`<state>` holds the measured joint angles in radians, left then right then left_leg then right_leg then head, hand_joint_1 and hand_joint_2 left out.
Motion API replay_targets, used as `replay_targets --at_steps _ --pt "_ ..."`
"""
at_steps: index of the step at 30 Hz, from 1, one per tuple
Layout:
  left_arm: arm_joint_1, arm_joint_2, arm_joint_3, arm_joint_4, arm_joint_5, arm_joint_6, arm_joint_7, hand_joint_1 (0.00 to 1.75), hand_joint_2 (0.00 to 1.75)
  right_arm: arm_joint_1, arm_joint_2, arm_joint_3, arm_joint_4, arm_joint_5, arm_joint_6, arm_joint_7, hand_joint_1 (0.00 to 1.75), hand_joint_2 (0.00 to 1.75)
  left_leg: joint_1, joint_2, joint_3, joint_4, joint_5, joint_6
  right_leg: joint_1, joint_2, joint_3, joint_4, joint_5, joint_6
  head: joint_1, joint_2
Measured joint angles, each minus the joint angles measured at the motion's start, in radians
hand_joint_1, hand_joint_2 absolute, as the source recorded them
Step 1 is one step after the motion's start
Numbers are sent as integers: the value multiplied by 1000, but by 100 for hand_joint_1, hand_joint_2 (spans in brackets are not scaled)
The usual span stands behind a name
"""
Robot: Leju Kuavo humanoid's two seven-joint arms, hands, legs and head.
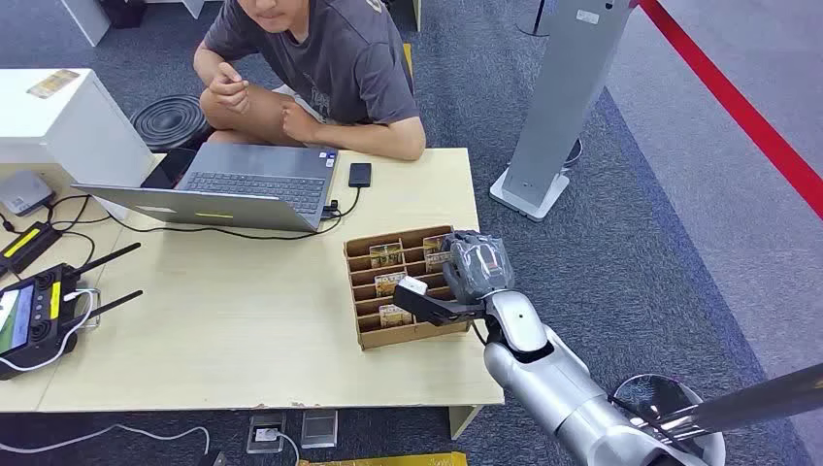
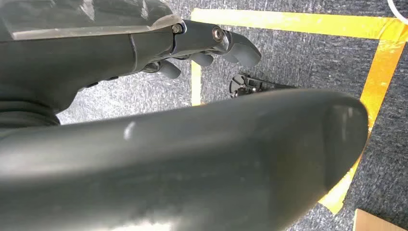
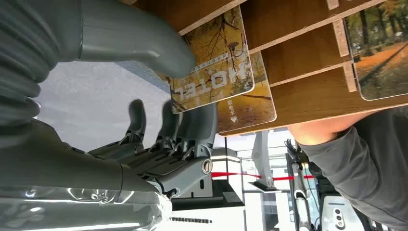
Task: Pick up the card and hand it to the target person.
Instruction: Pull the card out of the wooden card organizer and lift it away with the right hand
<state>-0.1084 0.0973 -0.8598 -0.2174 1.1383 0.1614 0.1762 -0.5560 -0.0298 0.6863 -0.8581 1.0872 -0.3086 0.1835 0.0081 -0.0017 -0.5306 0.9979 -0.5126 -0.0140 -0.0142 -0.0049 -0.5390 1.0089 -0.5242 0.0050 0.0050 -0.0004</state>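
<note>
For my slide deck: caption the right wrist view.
Robot hand pinches a hotel card at the cardboard organizer; a person's sleeve shows beyond.

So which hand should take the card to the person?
Right. The right hand already pinches a card over the cardboard box on the table; the left hand hangs by the floor.

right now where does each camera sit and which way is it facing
Head view: high on the body, looking down at the table; right arm and right hand show, over the card box.
Left wrist view: behind the left hand, facing the floor.
Right wrist view: behind the right hand, facing the card it pinches.
Shared: head and right wrist views both show box and person.
</note>
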Motion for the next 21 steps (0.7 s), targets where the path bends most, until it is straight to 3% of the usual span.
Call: replay_targets --at_steps 7,21 --pt "0 0 0 0 0 0 0 0 0 -4 0 0 4 -1 -17 -1 172 175 0 0 0 0 0 0 0 0 0 0 0 0 0 0" --pt "1 0 0 3 10 0 -3 0 0 58 -48 -30 -177 28 -45 15 175 175 0 0 0 0 0 0 0 0 0 0 0 0 0 0"
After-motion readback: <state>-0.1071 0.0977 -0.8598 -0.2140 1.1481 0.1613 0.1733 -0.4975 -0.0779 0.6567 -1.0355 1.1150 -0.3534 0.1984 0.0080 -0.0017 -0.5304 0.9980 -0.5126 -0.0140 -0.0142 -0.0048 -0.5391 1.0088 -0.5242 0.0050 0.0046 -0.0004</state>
